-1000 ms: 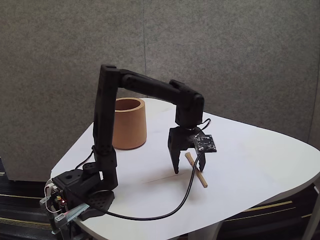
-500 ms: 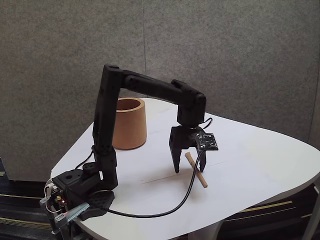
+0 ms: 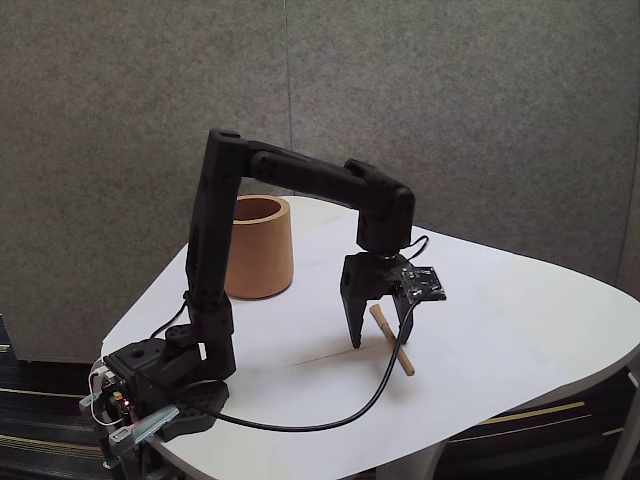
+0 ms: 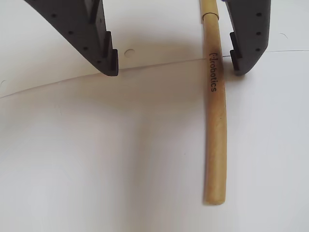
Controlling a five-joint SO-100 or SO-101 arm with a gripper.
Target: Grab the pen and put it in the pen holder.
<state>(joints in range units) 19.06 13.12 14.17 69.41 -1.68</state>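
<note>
The pen [image 4: 215, 121] lies flat on the white table [image 3: 520, 320], running down the right half of the wrist view, its upper end between my two fingers and hugging the right one. In the fixed view it sits a little right of centre in the lower part, just under the gripper [image 3: 378, 343]. I'm in the grab step: gripper [image 4: 174, 67] part open, holding nothing, fingertips low over the table. Next I judge I need to settle down and close so the pen gets pinched. The pen holder [image 3: 257, 247] waits at centre left, well apart.
</note>
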